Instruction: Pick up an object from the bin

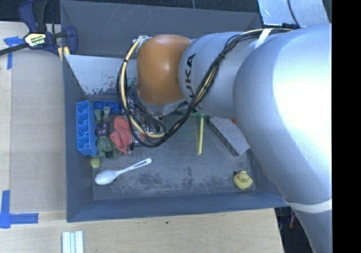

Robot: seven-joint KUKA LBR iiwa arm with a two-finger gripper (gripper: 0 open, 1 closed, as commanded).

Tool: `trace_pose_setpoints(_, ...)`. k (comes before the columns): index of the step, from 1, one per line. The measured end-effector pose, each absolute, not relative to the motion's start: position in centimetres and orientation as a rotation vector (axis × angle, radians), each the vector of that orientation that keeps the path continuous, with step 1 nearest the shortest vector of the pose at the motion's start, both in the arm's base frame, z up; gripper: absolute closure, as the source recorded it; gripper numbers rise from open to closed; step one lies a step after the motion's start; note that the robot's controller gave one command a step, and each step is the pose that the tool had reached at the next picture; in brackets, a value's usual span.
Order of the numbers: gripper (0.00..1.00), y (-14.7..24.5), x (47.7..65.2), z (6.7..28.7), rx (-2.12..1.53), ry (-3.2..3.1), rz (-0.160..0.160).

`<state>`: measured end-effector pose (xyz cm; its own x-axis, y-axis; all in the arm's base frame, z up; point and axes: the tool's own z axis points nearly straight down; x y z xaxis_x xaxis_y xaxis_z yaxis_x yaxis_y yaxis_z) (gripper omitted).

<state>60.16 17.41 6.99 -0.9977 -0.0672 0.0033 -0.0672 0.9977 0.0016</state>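
Note:
My gripper (pixel 144 124) is low in the left half of the bin, mostly hidden under the arm's orange cover and cables. Right beside it on the left lies a crumpled red-pink soft thing (pixel 121 134). Further left stands a blue ice-cube tray (pixel 84 128) along the bin's left wall, with small dark and greenish pieces (pixel 104 138) between the tray and the red thing. In front of the gripper a white plastic spoon (pixel 121 171) lies on the bin floor.
A yellow-green stick (pixel 199 134) lies upright in the picture to the right of the gripper, next to a flat grey piece (pixel 230 135). A small yellow rubber duck (pixel 243 180) sits in the front right corner. The arm covers the bin's right and back parts.

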Motion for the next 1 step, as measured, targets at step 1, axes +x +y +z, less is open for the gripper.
trace_pose_setpoints(1,1.00,18.56,60.28,7.20,0.366,-3.143,-0.007)
